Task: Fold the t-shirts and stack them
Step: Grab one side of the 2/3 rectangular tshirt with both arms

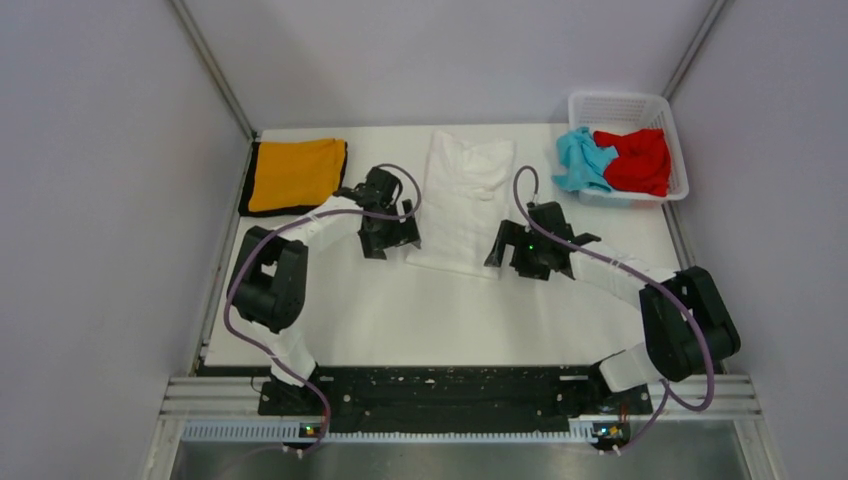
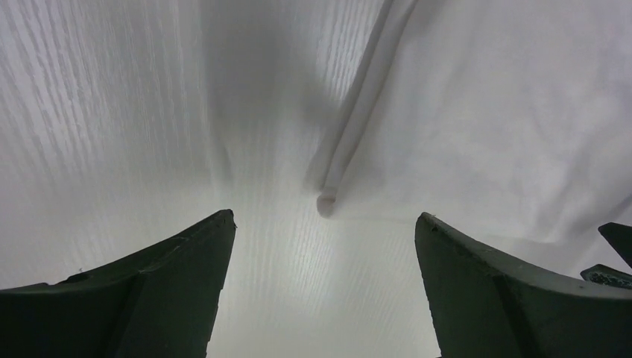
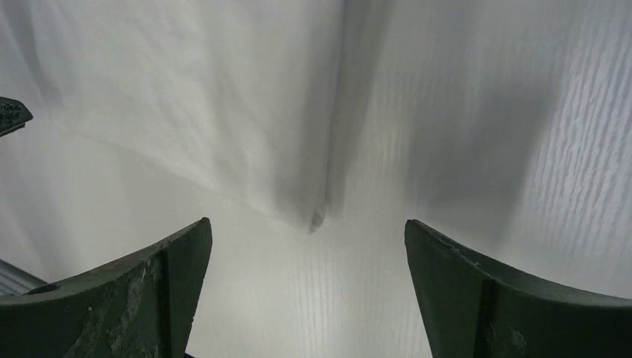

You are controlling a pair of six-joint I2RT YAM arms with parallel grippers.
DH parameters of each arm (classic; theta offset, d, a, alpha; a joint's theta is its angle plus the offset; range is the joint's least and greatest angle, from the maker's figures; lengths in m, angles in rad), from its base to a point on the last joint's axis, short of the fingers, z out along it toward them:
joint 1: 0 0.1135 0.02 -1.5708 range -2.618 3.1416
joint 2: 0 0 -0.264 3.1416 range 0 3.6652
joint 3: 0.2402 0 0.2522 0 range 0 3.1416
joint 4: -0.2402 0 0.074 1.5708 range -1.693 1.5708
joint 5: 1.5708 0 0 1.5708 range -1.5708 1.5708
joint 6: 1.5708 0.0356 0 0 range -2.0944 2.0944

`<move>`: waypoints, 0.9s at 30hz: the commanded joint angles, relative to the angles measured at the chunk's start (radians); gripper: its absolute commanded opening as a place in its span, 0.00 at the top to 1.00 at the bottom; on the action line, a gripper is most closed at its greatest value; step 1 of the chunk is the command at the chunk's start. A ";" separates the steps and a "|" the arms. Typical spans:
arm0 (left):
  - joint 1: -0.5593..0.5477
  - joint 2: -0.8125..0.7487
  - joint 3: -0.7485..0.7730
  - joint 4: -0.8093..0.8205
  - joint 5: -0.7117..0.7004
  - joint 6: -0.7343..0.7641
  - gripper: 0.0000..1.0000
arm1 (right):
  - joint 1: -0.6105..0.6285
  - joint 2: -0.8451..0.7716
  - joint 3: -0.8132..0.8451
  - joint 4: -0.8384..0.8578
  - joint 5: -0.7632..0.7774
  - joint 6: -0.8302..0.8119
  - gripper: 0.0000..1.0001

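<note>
The large white cloth t-shirt (image 1: 465, 195), folded lengthwise into a long strip, is laid down the middle of the white table (image 1: 430, 320), with its near hem between the two arms. The left gripper (image 1: 392, 246) is held just beside the strip's near left corner and the right gripper (image 1: 516, 262) just beside its near right corner. In both wrist views the jaws are seen spread wide with nothing between them, and a hem corner lies just ahead on the table. The folded orange t-shirt with black trim (image 1: 295, 175) is set at the far left. The light blue t-shirt (image 1: 583, 160) and the red t-shirt (image 1: 635, 158) are bundled in the white plastic lattice basket (image 1: 625, 98) at the far right. The white cloth is judged light, thin and limp, so sagging and sliding on the smooth top are to be expected. A hold is best taken at the two near corners, all layers pinched together, so that the near end can be carried toward the far end
</note>
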 commanded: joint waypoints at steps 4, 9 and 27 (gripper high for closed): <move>0.001 0.006 -0.078 0.094 0.066 -0.047 0.10 | 0.045 -0.032 -0.063 0.052 -0.020 0.101 0.01; 0.000 0.031 -0.107 0.140 0.120 -0.068 0.34 | 0.048 -0.012 -0.069 0.053 0.003 0.115 0.02; 0.000 0.139 -0.136 0.193 0.103 -0.100 1.00 | 0.062 0.063 -0.119 0.161 -0.030 0.126 0.34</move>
